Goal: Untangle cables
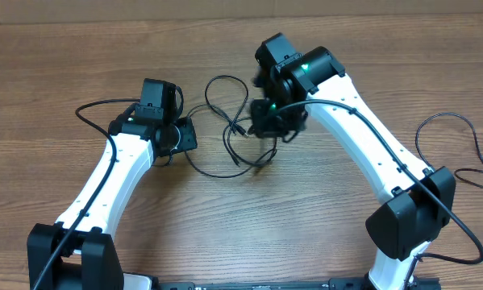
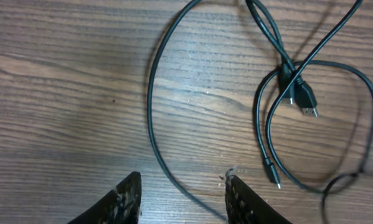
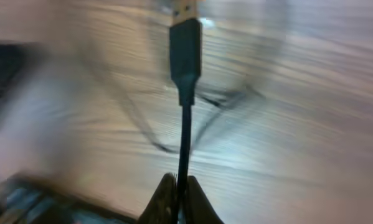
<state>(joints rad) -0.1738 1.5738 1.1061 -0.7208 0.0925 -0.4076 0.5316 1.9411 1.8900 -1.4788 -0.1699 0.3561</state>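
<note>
- wooden table [image 1: 241,209] takes up the whole overhead shot; both white arms reach in from the near edge, left arm [image 1: 112,173] and right arm [image 1: 362,137], with their wrists angled in toward each other
- the cables [image 2: 150,106] sit mid-table between the two wrists; thin black cords in loose loops that cross over each other, mostly lying flat on the wood
- left gripper [image 2: 183,196] is low over the table with its jaws part open and nothing in them; one long curve of cord comes down from the top of the left wrist view, bows out to the left, then runs on the wood between the two fingertips toward the right one; can't tell if it touches that finger
- right gripper [image 3: 177,199] has its fingers pinched together on a cord; that cord goes straight out from the fingertips, long axis in line with the gripper; the right wrist view is pretty smeared, so the rest of the tangle behind it is just blur
- held plug [image 3: 185,56] is at the far end of that straight bit, metal tip pointing away from the fingers
- bigger plug [image 2: 306,99] lies on the wood up and right of the left gripper, right at a crossing of cords, tip pointing down-right
- small plug [image 2: 270,169] lies inside a loop, closer to the right finger, tip pointing down and slightly right
</note>
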